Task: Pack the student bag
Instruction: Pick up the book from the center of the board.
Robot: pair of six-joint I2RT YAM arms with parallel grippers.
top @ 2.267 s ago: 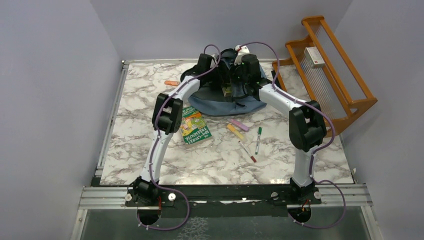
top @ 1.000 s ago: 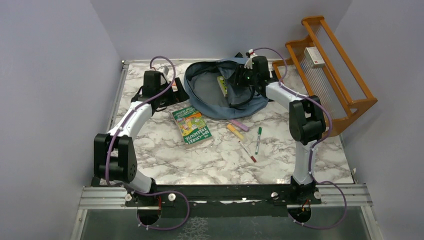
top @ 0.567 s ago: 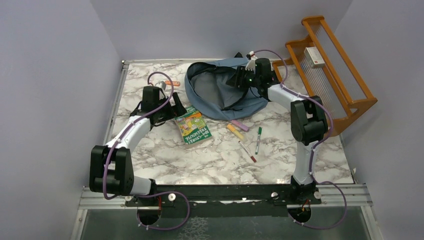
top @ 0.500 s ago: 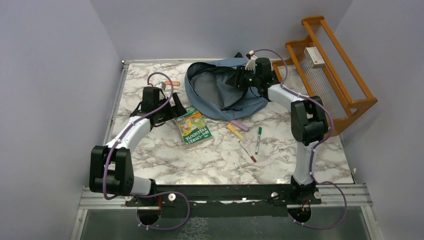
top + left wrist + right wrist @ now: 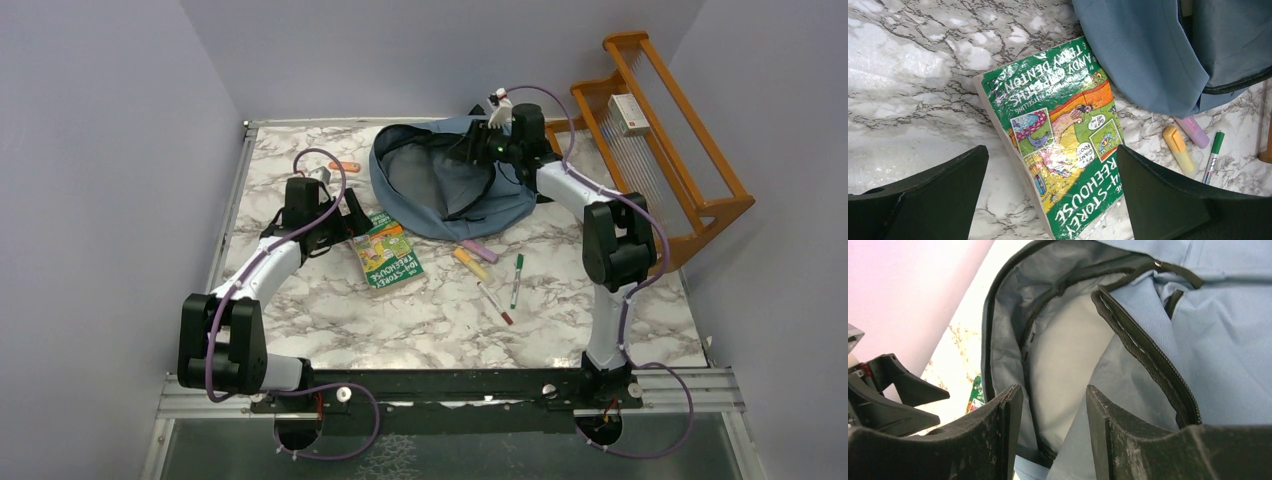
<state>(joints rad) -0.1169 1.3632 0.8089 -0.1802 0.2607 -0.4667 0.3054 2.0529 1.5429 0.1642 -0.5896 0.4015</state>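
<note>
The bag (image 5: 440, 190) is lying at the far middle of the table (image 5: 300, 320), its blue front flap folded toward the left and its main compartment gaping, with grey lining and a dark zipper rim showing in the right wrist view. What lies inside is too shadowed to tell. At the far right a wooden rack (image 5: 690, 170) is leaning by the wall, carrying a small white box (image 5: 628, 113). The left arm is folding its elbow low near the left edge and reaching forward, and the left gripper (image 5: 1052, 150) is pointing down with its jaws spread wide on either side of a green book (image 5: 1060, 135) lying flat – the book's far corner is touching the bag's edge. The right arm is stretching far forward, and the right gripper (image 5: 1053, 390) is sitting at the bag's right rim with its jaws standing partly apart, lining showing through the gap between them. On the marble top, an orange marker (image 5: 345, 166) is lying near the far left, while just in front of the bag a purple highlighter (image 5: 478, 250) and a yellow one (image 5: 470, 264) are lying side by side, with a green-capped pen (image 5: 517, 278) and a red-tipped pen (image 5: 495, 302) nearer the bases. Plain lilac walls (image 5: 100, 200) are closing in the table on three sides.
</note>
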